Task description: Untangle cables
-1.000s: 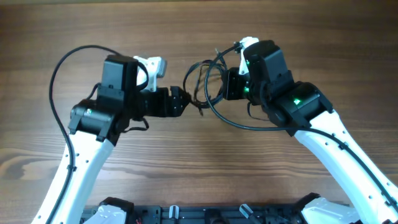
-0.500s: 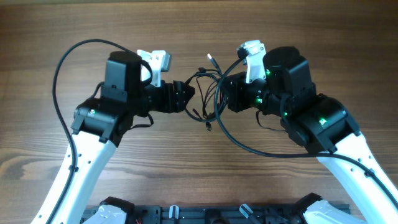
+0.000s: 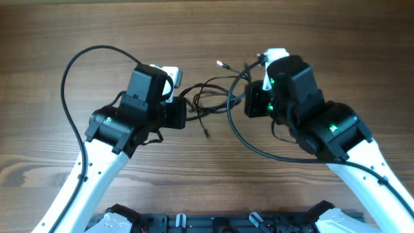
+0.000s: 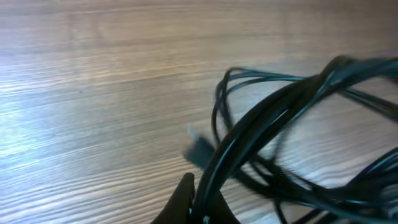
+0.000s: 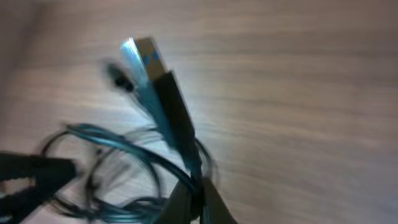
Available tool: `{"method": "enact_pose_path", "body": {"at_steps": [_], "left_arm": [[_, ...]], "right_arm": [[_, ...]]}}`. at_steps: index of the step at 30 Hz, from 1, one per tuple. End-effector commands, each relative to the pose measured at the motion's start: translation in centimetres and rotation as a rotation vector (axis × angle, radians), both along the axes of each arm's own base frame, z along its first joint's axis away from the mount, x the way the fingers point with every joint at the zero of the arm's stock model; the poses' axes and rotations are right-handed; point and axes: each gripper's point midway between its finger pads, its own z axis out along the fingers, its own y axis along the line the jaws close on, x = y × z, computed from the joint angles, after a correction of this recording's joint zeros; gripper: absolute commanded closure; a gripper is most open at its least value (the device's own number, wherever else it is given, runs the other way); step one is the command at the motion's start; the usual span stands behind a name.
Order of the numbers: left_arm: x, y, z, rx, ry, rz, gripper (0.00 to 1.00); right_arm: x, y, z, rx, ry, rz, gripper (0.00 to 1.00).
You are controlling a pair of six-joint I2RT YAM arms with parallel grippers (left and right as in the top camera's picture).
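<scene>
The cables point(image 3: 213, 97) are thin black wires in loose loops, hanging between my two grippers above the wooden table. My left gripper point(image 3: 184, 109) is shut on a bunch of strands point(image 4: 261, 137) at the bundle's left side. My right gripper point(image 3: 248, 103) is shut on one wire just below its long black plug point(image 5: 175, 112) with a metallic tip point(image 5: 144, 48). That tip point(image 3: 220, 63) sticks up and left in the overhead view. Another small plug point(image 3: 206, 132) dangles below the loops and also shows blurred point(image 4: 199, 149) in the left wrist view.
The thicker black arm cables arc out, one to the far left point(image 3: 68, 84) and one under the right arm point(image 3: 259, 147). The arms' bases point(image 3: 220, 223) line the table's near edge. My left gripper's fingers point(image 5: 31, 171) show at the left of the right wrist view.
My left gripper has gone from open to shut on the cables' left side. The right gripper has shifted slightly right with its wire, and the loops are drawn out between the two.
</scene>
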Motion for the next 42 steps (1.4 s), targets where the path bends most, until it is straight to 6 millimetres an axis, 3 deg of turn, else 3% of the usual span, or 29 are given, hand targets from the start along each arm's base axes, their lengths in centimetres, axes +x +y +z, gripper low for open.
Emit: {"method": "enact_pose_path", "body": {"at_steps": [1,2,3,4,5,6,8,14,15,16,17,18,19,21,23,25,29,31,34,37,38,42], "left_arm": [[1.1,3.6,-0.2,0.112,-0.024,0.155,0.96],[1.2,3.8,-0.1,0.105,-0.025,0.165,0.96],[1.2,3.3,0.2,0.075,-0.025,0.153,0.96],[1.0,2.5,0.6,0.036,-0.028,0.116,0.96],[0.9,1.7,1.0,0.002,-0.035,0.079,0.96],[0.8,0.7,1.8,-0.048,-0.055,0.031,0.96],[0.9,0.1,2.9,-0.089,-0.091,0.012,0.96],[0.9,-1.0,5.2,-0.127,-0.197,-0.090,0.96],[1.8,0.8,4.9,-0.053,-0.219,-0.010,0.96],[3.4,6.0,4.4,0.069,-0.227,0.316,0.96],[3.4,8.3,4.2,0.092,-0.218,0.483,0.96],[3.1,9.4,3.9,0.084,-0.195,0.585,0.96],[2.8,9.2,3.6,0.060,-0.169,0.596,0.96],[2.3,2.3,4.6,-0.125,-0.146,0.188,0.96],[0.0,-4.1,8.2,-0.335,-0.236,-0.265,0.96],[0.7,-4.2,9.1,-0.344,-0.285,-0.260,0.96],[3.9,0.0,7.8,-0.231,-0.278,0.087,0.96],[4.1,0.2,7.9,-0.238,-0.278,0.117,0.96],[4.2,-0.1,8.5,-0.279,-0.282,0.131,0.96],[4.1,-1.3,11.1,-0.378,-0.338,0.081,0.96],[3.9,-1.5,13.2,-0.430,-0.396,0.080,0.96],[3.2,-1.1,15.6,-0.462,-0.475,0.075,0.96]], "right_arm": [[1.4,-8.0,0.9,-0.184,-0.089,-0.403,0.85],[1.3,-7.8,0.7,-0.181,-0.078,-0.382,0.62],[1.1,-6.9,0.5,-0.162,-0.062,-0.336,0.25],[1.0,-5.3,0.5,-0.145,-0.054,-0.219,0.09],[0.8,-3.8,0.5,-0.135,-0.055,-0.114,0.00],[0.2,-1.2,0.8,-0.104,-0.069,0.080,0.00],[-1.0,1.7,1.5,-0.052,-0.099,0.296,0.00],[-1.4,2.5,1.3,-0.048,-0.102,0.367,0.01],[-1.4,2.5,1.2,-0.051,-0.098,0.369,0.01],[-1.5,2.4,1.1,-0.066,-0.101,0.385,0.01],[-1.5,2.4,1.1,-0.065,-0.103,0.384,0.01],[-1.4,2.5,1.1,-0.063,-0.104,0.384,0.01],[-1.4,2.5,1.2,-0.062,-0.108,0.384,0.01],[-1.3,3.2,1.3,-0.039,-0.112,0.404,0.04],[-1.3,3.8,1.1,-0.017,-0.102,0.427,0.14],[-1.5,4.0,0.9,-0.011,-0.087,0.438,0.18],[-3.0,5.6,1.2,0.053,-0.082,0.570,0.18],[-4.0,6.5,1.5,0.083,-0.092,0.658,0.19],[-3.8,6.9,0.7,0.083,-0.068,0.674,0.19],[-3.4,8.1,-0.8,0.119,-0.005,0.700,0.14],[-3.4,9.1,-1.8,0.145,0.029,0.733,0.16],[-4.0,11.8,-2.6,0.158,0.028,0.809,0.16]]}}
